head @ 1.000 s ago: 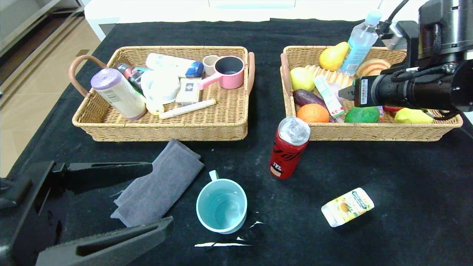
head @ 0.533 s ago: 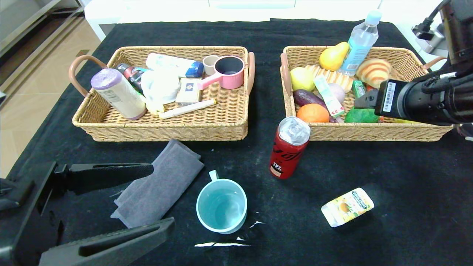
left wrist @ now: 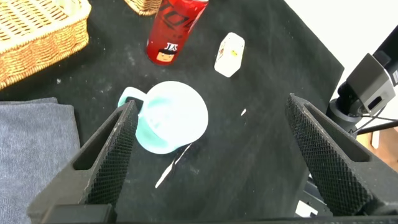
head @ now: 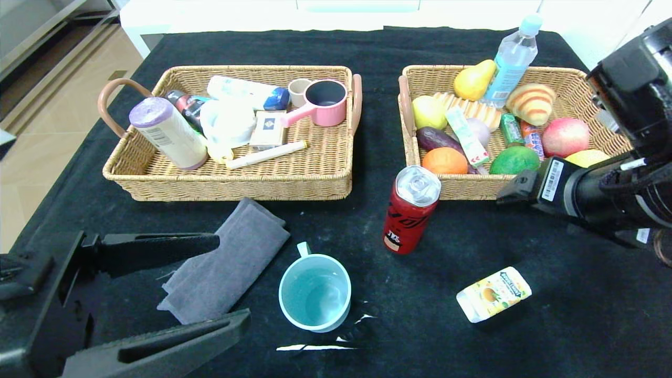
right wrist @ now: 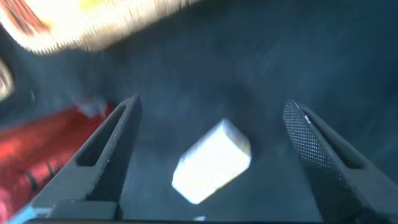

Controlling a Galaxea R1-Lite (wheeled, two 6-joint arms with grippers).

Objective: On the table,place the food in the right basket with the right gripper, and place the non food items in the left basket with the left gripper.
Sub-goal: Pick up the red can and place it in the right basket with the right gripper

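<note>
we noted the right gripper (head: 512, 190) had left the right basket (head: 525, 189) empty, jaws apart above the carton (head: 493, 301); left gripper (head: 231, 281) idle, jaws apart.

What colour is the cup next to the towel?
The cup is light teal, inside and out. The head view shows it best.

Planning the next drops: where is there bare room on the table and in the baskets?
Bare cloth on the table right of the carton. The left basket has free floor along its front right. The right basket is crowded with fruit and packets.
</note>
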